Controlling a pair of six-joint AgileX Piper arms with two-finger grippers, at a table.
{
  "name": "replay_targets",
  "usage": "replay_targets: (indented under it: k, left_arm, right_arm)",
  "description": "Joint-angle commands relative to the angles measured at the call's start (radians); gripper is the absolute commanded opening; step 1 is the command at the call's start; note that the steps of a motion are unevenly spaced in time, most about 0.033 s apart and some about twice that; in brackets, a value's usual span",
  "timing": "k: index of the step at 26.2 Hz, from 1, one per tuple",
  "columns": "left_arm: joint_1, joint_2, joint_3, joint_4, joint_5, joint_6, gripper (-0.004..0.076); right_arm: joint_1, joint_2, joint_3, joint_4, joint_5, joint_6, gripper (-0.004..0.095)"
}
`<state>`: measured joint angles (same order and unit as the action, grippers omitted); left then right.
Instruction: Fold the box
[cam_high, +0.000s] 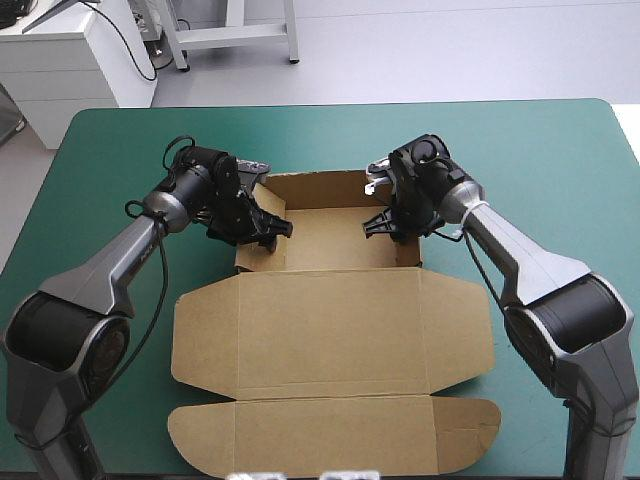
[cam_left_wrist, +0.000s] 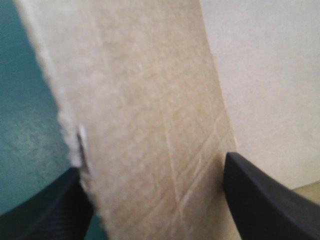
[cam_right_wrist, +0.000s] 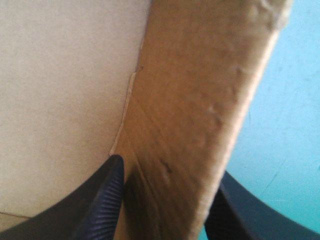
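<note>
Brown box (cam_high: 330, 330) lies approx. mid-bench on the teal-green bench (cam_high: 120, 140), part folded. Far section is a shallow tray: back wall up, side walls up, floor flat. The rest of the sheet lies flat toward the near edge: a wide lid panel w/ a flap each side, then a long rounded flap nearest the robot.

Left gripper (cam_high: 272, 232) is at the tray's left wall, arm reaching in from the left. In the left wrist view its black fingers (cam_left_wrist: 45, 210) stand well apart w/ the wall (cam_left_wrist: 150, 100) rising between them. One finger is on the outer side, over the bench cover (cam_left_wrist: 25, 125); the other is on the inner side. The wall's ragged edge meets the outer finger's tip. No firm pinch to see, so it's open and astride the wall.

Right gripper (cam_high: 385, 225) is at the tray's right wall, opp. the left one. In the right wrist view the fingers sit closer together. One finger (cam_right_wrist: 100, 200) lies against the wall's inner face. The other shows just behind the outer face, on the bench side. Wall (cam_right_wrist: 200, 100) leans between them and fills the gap, but this gripper is part open, astride the wall, not yet gripping it.

The two grippers are well apart, w/ the tray floor between them.
</note>
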<state>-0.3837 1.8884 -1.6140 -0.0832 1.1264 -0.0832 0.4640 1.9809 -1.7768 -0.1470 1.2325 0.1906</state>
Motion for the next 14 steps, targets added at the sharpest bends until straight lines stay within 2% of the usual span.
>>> replay_targets:
  k: [1,10,14]
  left_arm:
    - [-0.003,-0.051,-0.083,-0.001,0.01,0.002,0.0537]
    - [-0.003,-0.051,-0.242,0.139,0.152,0.002,0.0537]
    - [-0.003,-0.075,-0.352,0.137,0.164,0.002,0.0536]
  right_arm:
    - [0.0,-0.066,-0.033,-0.05,0.013,0.002,0.0445]
    - [0.0,-0.12,-0.064,-0.042,0.013,0.002,0.0444]
    - [0.0,-0.166,-0.14,-0.038,0.013,-0.017,0.0443]
